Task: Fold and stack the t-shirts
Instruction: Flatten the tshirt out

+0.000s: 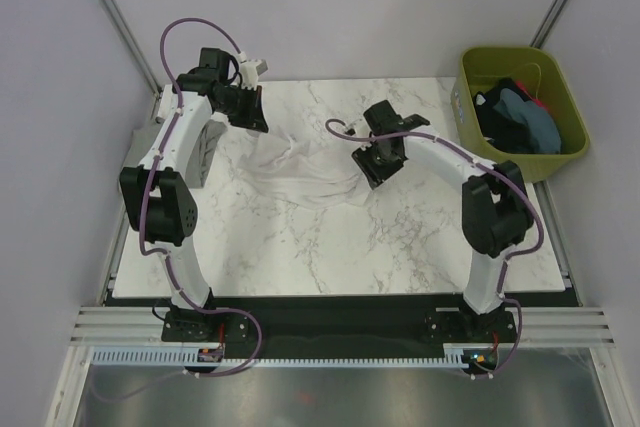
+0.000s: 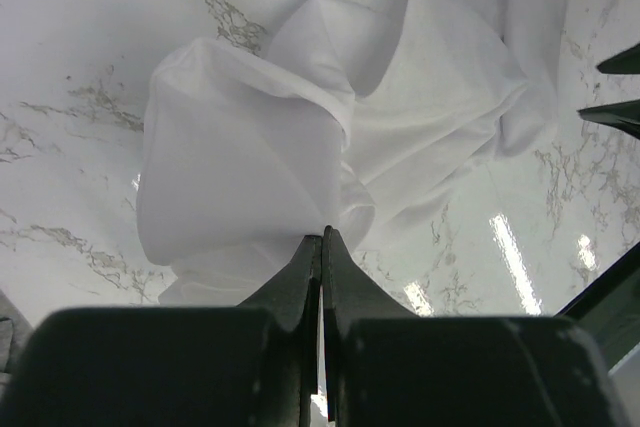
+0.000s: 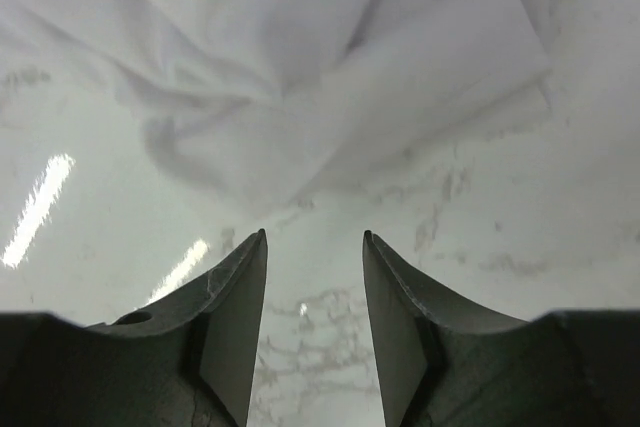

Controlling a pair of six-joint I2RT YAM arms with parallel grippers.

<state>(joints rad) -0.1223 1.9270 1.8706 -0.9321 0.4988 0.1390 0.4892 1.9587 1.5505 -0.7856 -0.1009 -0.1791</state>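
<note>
A large white t-shirt [image 1: 300, 169] lies crumpled on the marble table [image 1: 330, 247], between the two arms. My left gripper [image 1: 250, 112] is at the shirt's far left end. In the left wrist view its jaws are shut [image 2: 322, 237] on a fold of the white t-shirt [image 2: 260, 147] and lift it. My right gripper [image 1: 380, 169] hovers at the shirt's right edge. In the right wrist view it is open and empty [image 3: 315, 237], just short of the white cloth [image 3: 300, 77]. Blue-teal and dark t-shirts [image 1: 515, 117] lie in the bin.
An olive-green plastic bin [image 1: 500, 62] stands off the table's far right corner. A grey cloth [image 1: 205, 152] lies under the left arm at the table's left edge. The right gripper's fingertips [image 2: 610, 112] show at the right edge of the left wrist view.
</note>
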